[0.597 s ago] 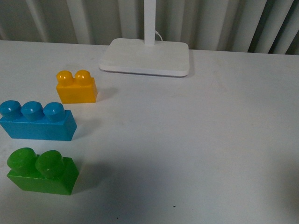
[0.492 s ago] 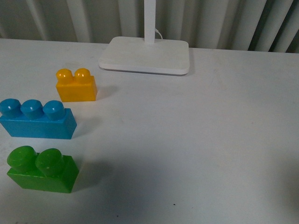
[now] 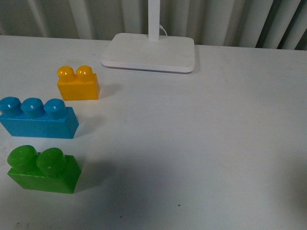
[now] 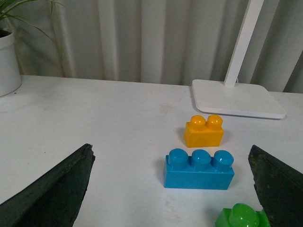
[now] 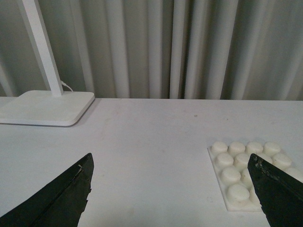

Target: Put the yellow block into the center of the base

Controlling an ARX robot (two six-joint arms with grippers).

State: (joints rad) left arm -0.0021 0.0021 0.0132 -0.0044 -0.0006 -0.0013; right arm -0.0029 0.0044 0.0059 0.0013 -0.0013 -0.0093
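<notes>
The yellow block (image 3: 77,84) stands upright on the white table at the left, and also shows in the left wrist view (image 4: 204,131). The base (image 5: 241,179), a white studded plate, shows only in the right wrist view, lying flat beside the right gripper's dark finger (image 5: 277,194). My left gripper (image 4: 173,189) is open and empty, facing the blue brick with the yellow block beyond it. My right gripper (image 5: 173,189) is open and empty over bare table. Neither gripper shows in the front view.
A blue three-stud brick (image 3: 38,118) and a green two-stud brick (image 3: 43,170) stand in front of the yellow block. A white lamp foot with a pole (image 3: 149,51) stands at the back. A white plant pot (image 4: 8,61) stands far off in the left wrist view.
The front view has shifted slightly: the bricks and lamp foot sit a little higher in the picture. Nothing on the table has moved.
</notes>
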